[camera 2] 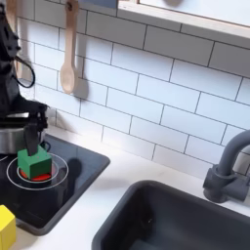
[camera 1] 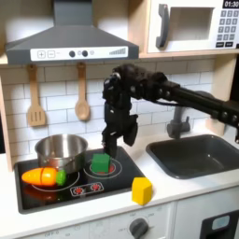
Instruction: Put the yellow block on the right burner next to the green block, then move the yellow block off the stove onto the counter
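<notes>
here the gripper [camera 1: 110,146], jaws apart and empty, hangs above the green block [camera 1: 100,163]; the yellow block [camera 1: 141,190] lies on the counter's [camera 1: 201,187] front edge, toward the first exterior view's lower right.

Yellow block [camera 2: 5,228] cut by second exterior view's left edge. Gripper [camera 2: 32,136] partly hides green block [camera 2: 37,164]; jaws' gap unreadable.

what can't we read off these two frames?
- Hand: dark and small in the first exterior view; open or shut unclear.
- Yellow block: cut by the second exterior view's left edge.
- Stove: control marks out of frame in the second exterior view.
</notes>
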Available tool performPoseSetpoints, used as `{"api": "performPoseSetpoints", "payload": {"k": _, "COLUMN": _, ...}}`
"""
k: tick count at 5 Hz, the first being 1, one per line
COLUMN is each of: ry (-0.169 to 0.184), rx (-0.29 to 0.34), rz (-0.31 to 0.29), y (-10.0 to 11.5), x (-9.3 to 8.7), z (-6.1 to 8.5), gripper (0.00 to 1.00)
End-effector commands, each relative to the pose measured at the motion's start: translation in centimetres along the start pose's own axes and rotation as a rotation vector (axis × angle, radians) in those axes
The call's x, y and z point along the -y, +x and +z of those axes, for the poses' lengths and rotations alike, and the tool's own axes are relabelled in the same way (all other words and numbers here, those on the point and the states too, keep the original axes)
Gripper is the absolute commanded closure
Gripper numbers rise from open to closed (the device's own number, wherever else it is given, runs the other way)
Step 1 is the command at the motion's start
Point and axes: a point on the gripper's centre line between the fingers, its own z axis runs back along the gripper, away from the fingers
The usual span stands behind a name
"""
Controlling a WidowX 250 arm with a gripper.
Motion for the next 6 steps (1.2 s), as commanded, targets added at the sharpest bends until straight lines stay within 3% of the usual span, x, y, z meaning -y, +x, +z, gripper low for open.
{"api": "performPoseSetpoints", "payload": {"k": 1, "ry": -0.065, "rx": -0.039, "rz": -0.02, "y": -1.3, "x": 0.4, "z": 0.5, "gripper": 0.0}}
{"api": "performPoseSetpoints", "payload": {"k": 2, "ry": -0.072, "rx": -0.023, "rz": -0.041, "y": -2.0, "x": 0.5, "z": 1.4, "gripper": 0.0}}
{"api": "performPoseSetpoints", "payload": {"k": 5, "ry": -0.095, "rx": -0.056, "rz": -0.118, "y": -5.4, "x": 1.2, "z": 2.9, "gripper": 0.0}}
{"api": "performPoseSetpoints", "payload": {"k": 6, "ry": -0.109, "rx": -0.055, "rz": -0.115, "y": -6.0, "x": 1.0, "z": 3.4, "gripper": 0.0}}
